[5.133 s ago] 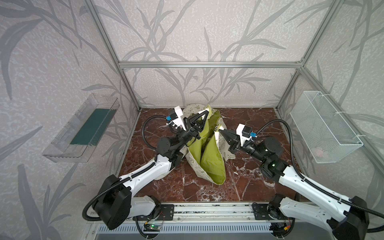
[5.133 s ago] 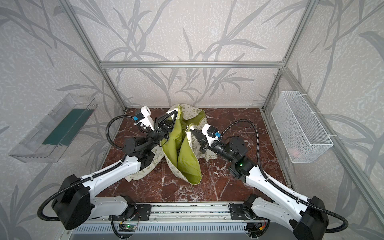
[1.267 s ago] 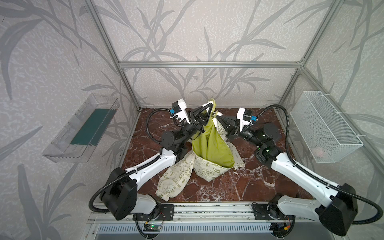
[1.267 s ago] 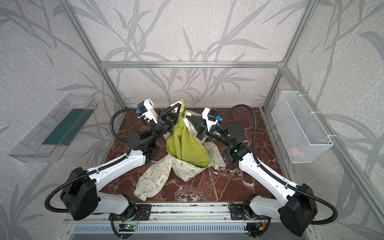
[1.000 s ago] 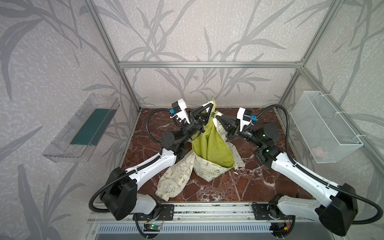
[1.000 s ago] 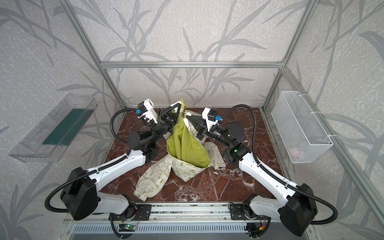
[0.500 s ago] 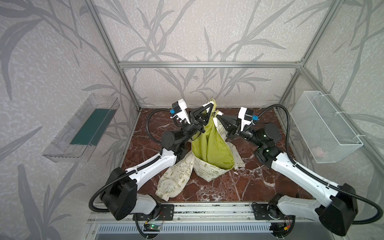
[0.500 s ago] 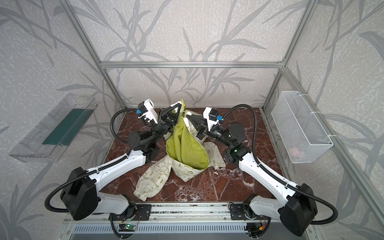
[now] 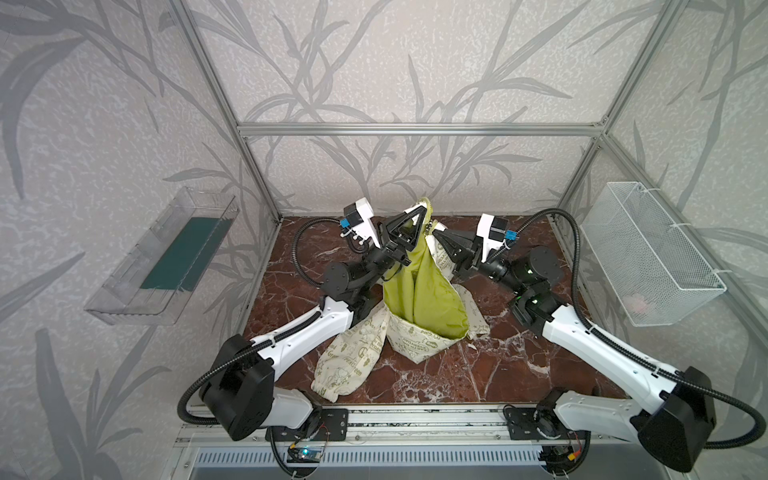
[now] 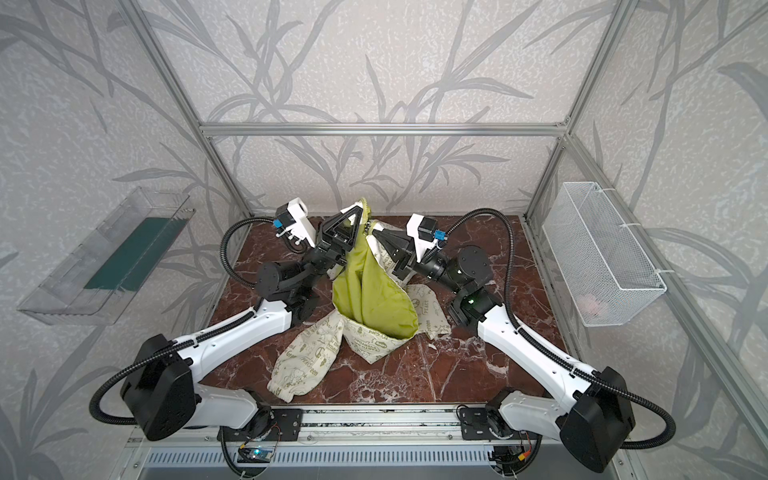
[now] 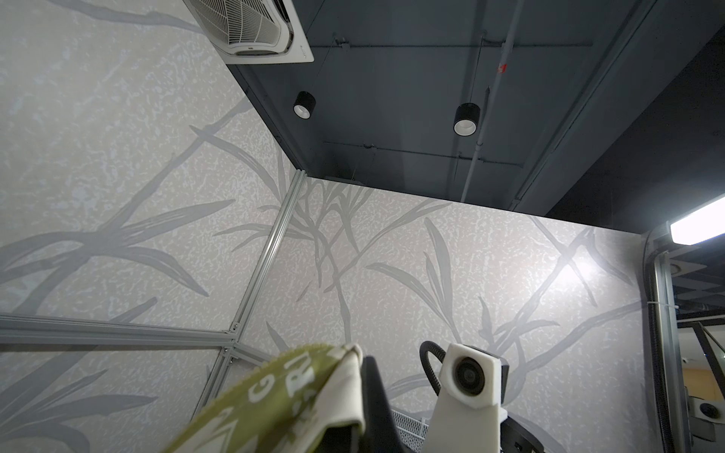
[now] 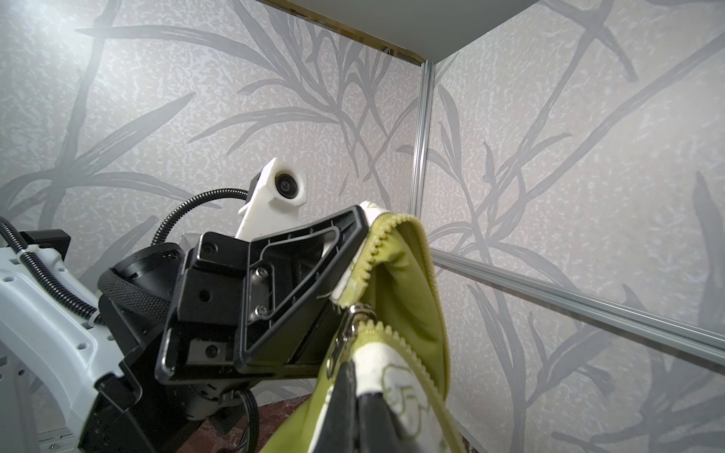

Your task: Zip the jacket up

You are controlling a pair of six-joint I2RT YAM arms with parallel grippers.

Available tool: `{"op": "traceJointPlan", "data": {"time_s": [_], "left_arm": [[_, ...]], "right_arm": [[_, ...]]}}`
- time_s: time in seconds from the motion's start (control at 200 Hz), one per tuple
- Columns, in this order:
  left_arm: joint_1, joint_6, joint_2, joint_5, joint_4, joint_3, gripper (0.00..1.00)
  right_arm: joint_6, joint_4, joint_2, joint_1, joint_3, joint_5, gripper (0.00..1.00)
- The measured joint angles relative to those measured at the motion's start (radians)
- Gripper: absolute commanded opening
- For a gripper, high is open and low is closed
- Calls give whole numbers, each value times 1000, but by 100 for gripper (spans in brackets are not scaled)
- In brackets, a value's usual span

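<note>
Hardly anything differs from half a second ago; against five seconds back, the jacket (image 9: pixel 419 291) hangs higher and its sleeve (image 9: pixel 345 365) trails forward. The left gripper (image 9: pixel 420 214) is clenched on the top zipper edge. The jacket's long axis runs near vertical between the arms, its lower end on the table (image 9: pixel 457 374). The right gripper (image 9: pixel 434 237) is clenched on the facing edge beside the zipper pull (image 12: pixel 347 313).

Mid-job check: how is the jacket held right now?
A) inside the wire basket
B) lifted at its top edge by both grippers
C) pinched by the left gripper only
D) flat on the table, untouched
B: the left gripper and the right gripper are both shut on the top edge of the jacket, which hangs below them while one sleeve lies on the table.
</note>
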Motion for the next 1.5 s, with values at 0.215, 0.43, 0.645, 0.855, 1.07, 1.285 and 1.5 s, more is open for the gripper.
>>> {"op": "traceJointPlan", "data": {"time_s": [0.215,0.43,0.645,0.855,1.07,1.285,1.5], "left_arm": [[-1,0,-2,-6,0,-6,0],[-3,0,-4,-6,0,-6,0],[-6,5,-8,-6,0,-19,0],[-7,13,-12,-6,7,-26,0],[-9,36,-18,-5,11,-45,0],[-13,96,-19,-18,38,-94,0],[-21,172,-11,-98,49,-131,0]], "right_arm": [[11,9,0,0,1,-2,0],[30,13,0,-5,1,-5,0],[63,13,0,-10,18,-20,0],[102,14,0,-11,23,-28,0],[130,13,0,-22,23,-27,0],[178,-16,0,-28,21,-31,0],[243,-5,-2,-28,-17,-22,0]]}}
